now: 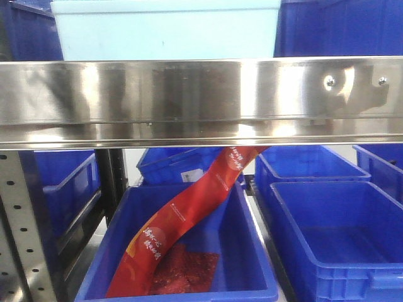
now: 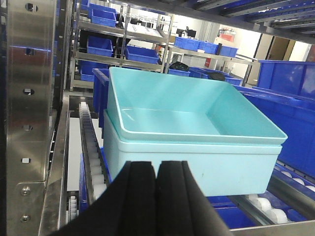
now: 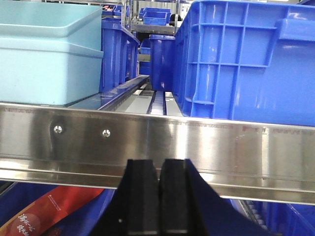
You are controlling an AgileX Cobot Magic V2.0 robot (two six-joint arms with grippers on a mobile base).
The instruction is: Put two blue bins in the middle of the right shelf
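Observation:
Two pale blue bins sit nested one inside the other on a roller shelf, the inner one resting in the outer one. The same stack shows at the upper left of the right wrist view and as a pale box above the steel rail in the front view. My left gripper is shut and empty, just in front of the outer bin's near wall. My right gripper is shut and empty, level with the steel shelf rail. Neither gripper shows in the front view.
A dark blue crate stands on the shelf right of the pale stack, also seen at the top right. Below the rail, a blue bin holds red packets, beside another bin. A steel upright is at left.

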